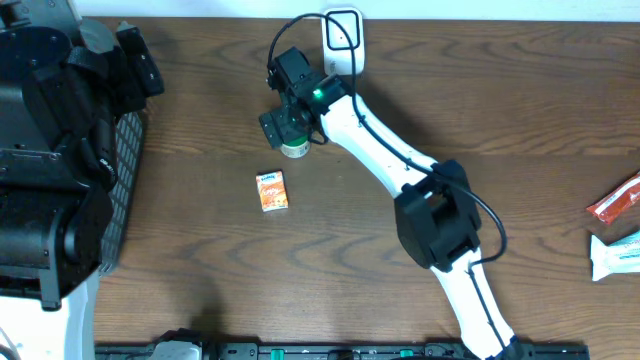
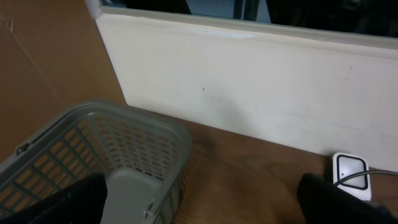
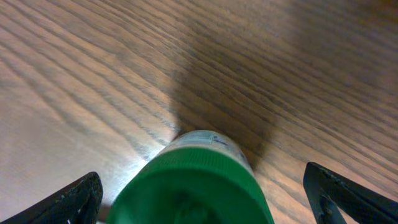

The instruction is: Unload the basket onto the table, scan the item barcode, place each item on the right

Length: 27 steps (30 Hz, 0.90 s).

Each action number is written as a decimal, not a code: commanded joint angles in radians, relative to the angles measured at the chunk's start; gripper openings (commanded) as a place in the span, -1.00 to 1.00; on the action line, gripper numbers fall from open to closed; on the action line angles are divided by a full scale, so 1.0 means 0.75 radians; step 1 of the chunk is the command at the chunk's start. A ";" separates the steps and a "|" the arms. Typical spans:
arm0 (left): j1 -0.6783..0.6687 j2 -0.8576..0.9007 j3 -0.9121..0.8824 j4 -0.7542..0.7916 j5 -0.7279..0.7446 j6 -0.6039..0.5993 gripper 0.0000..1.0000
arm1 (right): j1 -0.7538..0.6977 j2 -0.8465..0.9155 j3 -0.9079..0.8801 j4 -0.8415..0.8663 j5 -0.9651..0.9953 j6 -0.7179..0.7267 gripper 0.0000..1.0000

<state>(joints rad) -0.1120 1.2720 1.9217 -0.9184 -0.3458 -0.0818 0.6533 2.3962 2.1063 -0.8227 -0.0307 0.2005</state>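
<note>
- Grey mesh basket, one, sits far left. Our left end effector hangs near it, spread wide and empty.
- One orange carton lies flat on the bench, with nothing touching it.
- One green-capped bottle stands upright just beyond. Our right end effector straddles its cap, fingers apart, not gripping.
- We judge this the grasp step. Next we must close, lift, and turn the label toward the one white scanner.
- Two packets lie far right.

Wood-grain table, smooth green plastic cap, grey plastic basket
</note>
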 commanded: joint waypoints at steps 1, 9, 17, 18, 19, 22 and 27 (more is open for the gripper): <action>0.006 -0.005 -0.004 -0.001 -0.005 -0.011 0.96 | 0.012 0.040 0.019 0.021 -0.006 -0.025 0.98; 0.006 -0.005 -0.004 -0.001 -0.005 -0.012 0.96 | 0.008 0.052 0.019 0.029 0.035 -0.018 0.86; 0.006 -0.005 -0.004 -0.001 -0.005 -0.012 0.96 | 0.007 0.051 0.019 -0.045 0.039 -0.019 0.36; 0.006 -0.005 -0.004 -0.001 -0.005 -0.011 0.96 | 0.007 0.051 0.020 -0.057 0.039 -0.018 0.29; 0.006 -0.005 -0.004 -0.001 -0.005 -0.012 0.95 | 0.007 0.051 0.025 -0.076 0.039 -0.018 0.21; 0.006 -0.005 -0.004 -0.001 -0.005 -0.011 0.96 | 0.006 0.049 0.049 -0.137 0.039 0.031 0.15; 0.006 -0.005 -0.004 -0.001 -0.005 -0.012 0.95 | 0.004 0.039 0.103 -0.304 0.039 0.131 0.07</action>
<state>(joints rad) -0.1120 1.2720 1.9217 -0.9184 -0.3458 -0.0818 0.6540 2.4302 2.1445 -1.0111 -0.0067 0.2321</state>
